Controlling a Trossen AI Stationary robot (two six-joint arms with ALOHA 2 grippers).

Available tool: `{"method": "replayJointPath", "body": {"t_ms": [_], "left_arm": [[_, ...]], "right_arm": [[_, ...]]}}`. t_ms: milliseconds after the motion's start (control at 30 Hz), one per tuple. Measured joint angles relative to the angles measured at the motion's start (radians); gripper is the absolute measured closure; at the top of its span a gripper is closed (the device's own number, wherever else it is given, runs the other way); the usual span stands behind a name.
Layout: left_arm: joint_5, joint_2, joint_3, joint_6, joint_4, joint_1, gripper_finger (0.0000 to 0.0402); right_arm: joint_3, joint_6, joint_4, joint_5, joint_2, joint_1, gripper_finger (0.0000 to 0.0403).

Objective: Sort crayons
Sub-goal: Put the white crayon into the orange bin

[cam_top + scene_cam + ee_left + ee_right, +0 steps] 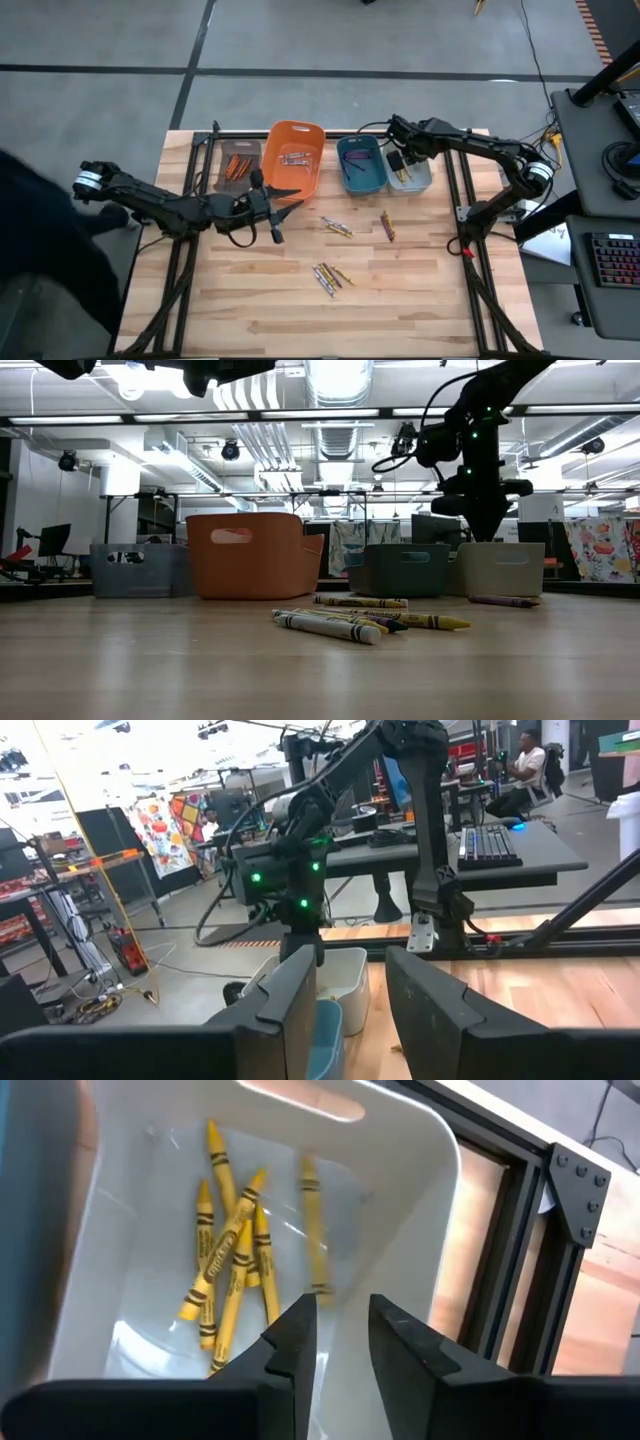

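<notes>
Right gripper (335,1335) hanging over the white bin (420,1190), fingers slightly spread, pinching nothing.
Yellow crayons (225,1260) are lying in that bin, label writing unreadable; more crayons (332,275) are lying on the table (420,300). Left gripper (285,195) is waiting, fingers apart, beside the orange bin (295,135).

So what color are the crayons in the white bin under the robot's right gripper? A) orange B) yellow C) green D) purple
B: the right wrist view looks down past the open right gripper into the white bin, and the crayons lying in it are all yellow.
</notes>
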Motion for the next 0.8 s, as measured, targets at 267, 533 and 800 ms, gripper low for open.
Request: {"method": "replayJointPath", "body": {"t_ms": [267, 533, 800], "left_arm": [[0.0, 0.0, 0.0, -0.038, -0.055, 0.0, 0.0294], [0.001, 0.001, 0.0, -0.111, -0.153, 0.0, 0.0294], [0.001, 0.001, 0.0, -0.112, -0.177, 0.0, 0.0294]], "right_arm": [[0.046, -0.007, 0.002, -0.008, -0.001, 0.007, 0.0318], [0.158, -0.006, -0.024, -0.031, -0.021, 0.106, 0.0324], [0.229, -0.004, 0.002, -0.106, -0.021, 0.333, 0.0335]]}}
